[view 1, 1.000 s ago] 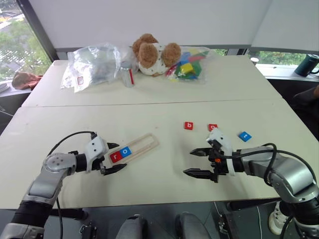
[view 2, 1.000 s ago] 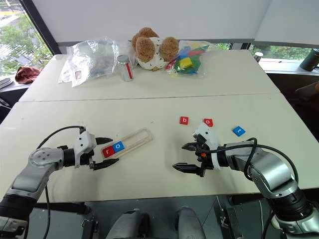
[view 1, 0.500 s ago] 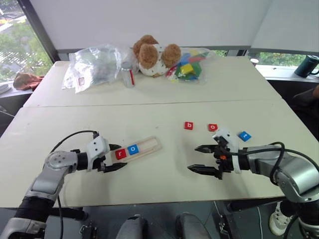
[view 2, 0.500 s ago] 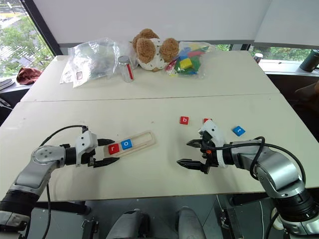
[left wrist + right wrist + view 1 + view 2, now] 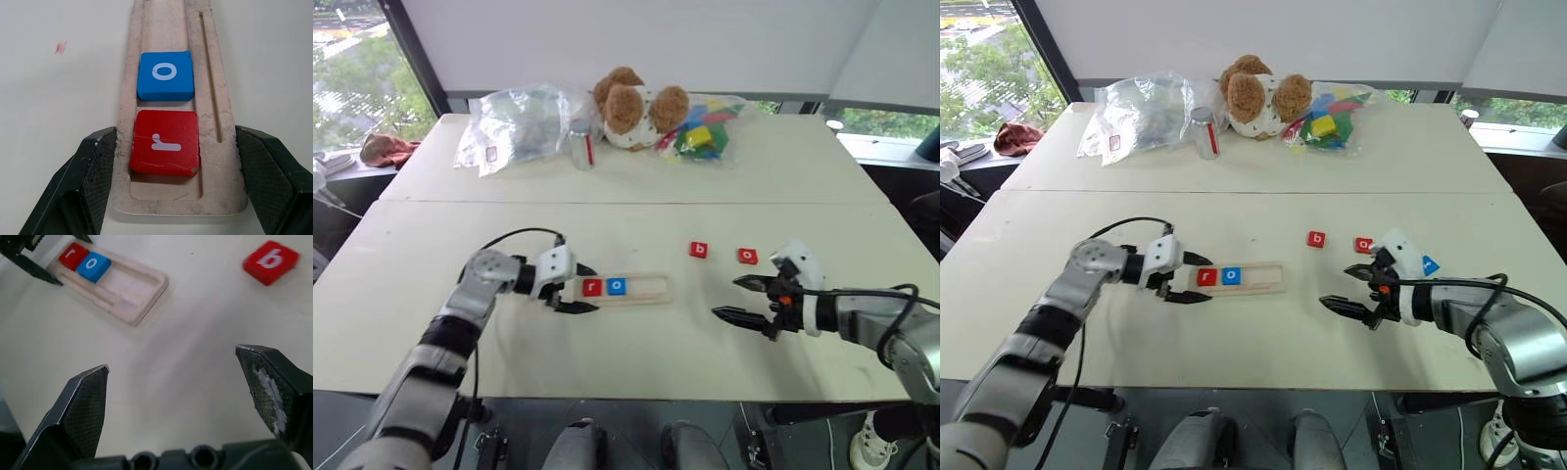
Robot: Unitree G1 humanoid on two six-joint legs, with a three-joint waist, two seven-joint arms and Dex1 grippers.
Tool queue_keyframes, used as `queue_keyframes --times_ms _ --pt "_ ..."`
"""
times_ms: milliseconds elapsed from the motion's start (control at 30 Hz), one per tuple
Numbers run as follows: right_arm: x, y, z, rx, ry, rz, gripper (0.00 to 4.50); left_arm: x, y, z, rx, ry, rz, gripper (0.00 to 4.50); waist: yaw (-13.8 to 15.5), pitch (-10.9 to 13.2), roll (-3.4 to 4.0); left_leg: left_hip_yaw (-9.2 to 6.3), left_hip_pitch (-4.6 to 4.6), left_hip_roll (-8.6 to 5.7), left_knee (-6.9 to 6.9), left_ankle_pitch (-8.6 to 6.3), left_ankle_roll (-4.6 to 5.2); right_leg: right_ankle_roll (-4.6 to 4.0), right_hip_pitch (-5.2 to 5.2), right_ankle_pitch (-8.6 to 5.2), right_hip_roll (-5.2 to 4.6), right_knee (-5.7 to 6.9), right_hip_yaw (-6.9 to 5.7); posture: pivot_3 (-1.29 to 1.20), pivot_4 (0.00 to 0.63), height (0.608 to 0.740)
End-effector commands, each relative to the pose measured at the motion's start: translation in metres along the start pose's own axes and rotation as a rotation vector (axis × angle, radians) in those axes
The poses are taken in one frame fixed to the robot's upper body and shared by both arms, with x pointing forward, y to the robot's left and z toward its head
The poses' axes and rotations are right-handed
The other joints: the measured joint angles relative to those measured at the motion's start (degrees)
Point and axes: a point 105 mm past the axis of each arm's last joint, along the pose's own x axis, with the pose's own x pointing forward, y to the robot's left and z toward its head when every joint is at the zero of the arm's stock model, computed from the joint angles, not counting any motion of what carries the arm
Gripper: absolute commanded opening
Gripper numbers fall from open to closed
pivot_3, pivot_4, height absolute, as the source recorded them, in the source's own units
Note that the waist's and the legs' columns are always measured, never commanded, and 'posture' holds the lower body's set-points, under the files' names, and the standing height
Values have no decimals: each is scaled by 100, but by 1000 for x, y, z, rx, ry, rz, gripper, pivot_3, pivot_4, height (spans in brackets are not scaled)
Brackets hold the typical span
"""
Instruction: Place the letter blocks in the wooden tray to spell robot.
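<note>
The wooden tray (image 5: 646, 288) lies crosswise on the near table. A red "r" block (image 5: 592, 287) and a blue "o" block (image 5: 617, 286) sit at its left end. My left gripper (image 5: 586, 289) is shut on that end of the tray, with a finger (image 5: 100, 161) on each long side. A red "b" block (image 5: 699, 250) and a red "o" block (image 5: 747, 256) lie loose to the right. A blue block (image 5: 1431, 264) peeks out behind my right gripper (image 5: 725, 298). That gripper hovers open and empty near the loose blocks.
On the far table stand a teddy bear (image 5: 633, 104), a bag of coloured toy bricks (image 5: 705, 135), a crumpled clear bag (image 5: 514, 127) and a small can (image 5: 582, 149). A seam (image 5: 636, 203) joins the two tables.
My left gripper has shut on the tray's left end and swung the tray from slanting to lying crosswise, further right. The right gripper drifted right, still open. The camera view has shifted.
</note>
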Motion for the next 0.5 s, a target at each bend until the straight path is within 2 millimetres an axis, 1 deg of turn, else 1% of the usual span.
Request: queue_keyframes --times_ms 33,100,133,200,267,367,500 --pt "-7 -3 11 -37 -59 -75 4500 14 4 -1 33 34 -54 3102 -23 0 -2 3 0 -1 2 0 1 1 1 0 3 0 0 0 150 740" --pt "-7 -4 10 -37 -67 -108 4500 18 5 -2 22 31 -69 3102 -36 0 -3 7 3 -2 3 -1 4 2 3 1 8 3 0 0 150 740" --pt "-6 -5 10 -32 -76 -122 4500 19 6 -1 15 22 -70 3902 -44 0 -2 7 5 -1 3 -1 4 4 3 1 12 5 -1 0 150 740" --pt "-5 -5 10 -19 -90 -142 4500 21 4 0 -3 5 -84 4412 -46 0 -3 7 9 1 3 -1 4 4 3 1 18 9 -1 0 150 740" --pt "-2 -6 10 -13 -98 -164 4500 23 4 0 -14 -13 -78 4412 -46 0 -3 7 9 2 3 -1 4 5 3 0 22 10 -1 0 150 740" --pt "5 -14 14 -2 -123 -226 4500 21 8 2 -5 -28 -43 4412 -36 0 -3 7 9 2 3 -1 5 6 3 0 23 10 -1 0 150 740" --pt "24 -25 31 23 -177 -307 4500 -1 17 10 8 -43 -5 4412 -101 2 -8 8 10 2 7 0 5 6 3 1 23 14 1 0 150 740"
